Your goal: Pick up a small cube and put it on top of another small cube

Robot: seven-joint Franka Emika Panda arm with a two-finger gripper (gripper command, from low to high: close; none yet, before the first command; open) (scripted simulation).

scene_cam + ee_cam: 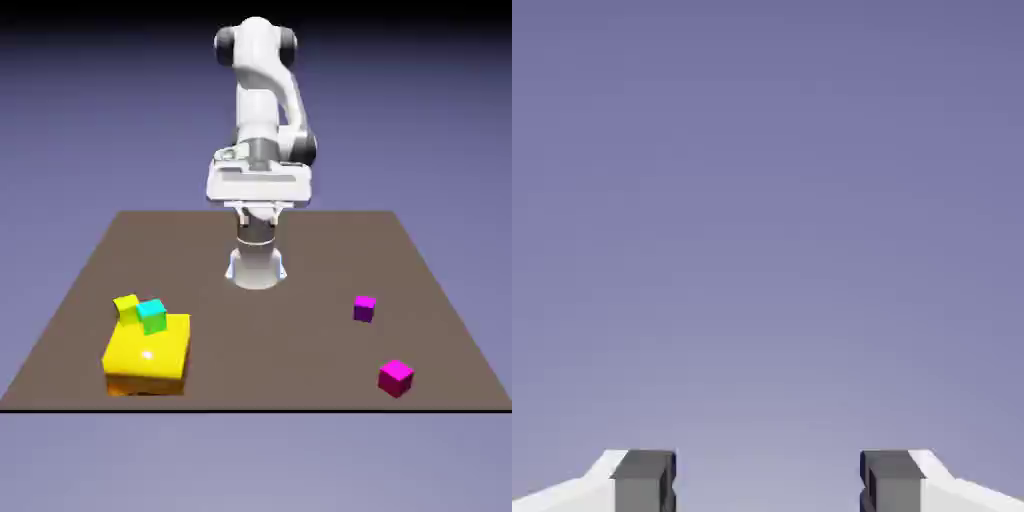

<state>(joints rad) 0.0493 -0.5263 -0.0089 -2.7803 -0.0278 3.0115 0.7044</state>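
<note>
Waiting with open jaws, 4 small cubes and 0 stacks so far

Going left to right in the exterior view: the small yellow cube (126, 308) is at the far edge of the big yellow block (147, 350), and the teal cube (152, 317) is right beside it. Can't tell if teal is on the block or just behind it. Either way that corner looks cramped, so I'd guess fingers could bump a neighbor there.

In the middle, the gripper (768, 484) is up off the table (270, 340) with its jaws open and nothing between them. The hand view is just backdrop, so it's aimed out rather than down. Makes sense as a ready pose: wide enough to go over a cube, but it'd have to tip down first.

Over on the right, the purple cube (364, 309) sits on the bare tabletop, with the pink cube (396, 378) nearer the camera, well apart. Loads of finger room around those 2, so they look like the easy pair imo. No clue which 2 are actually meant though.
</note>
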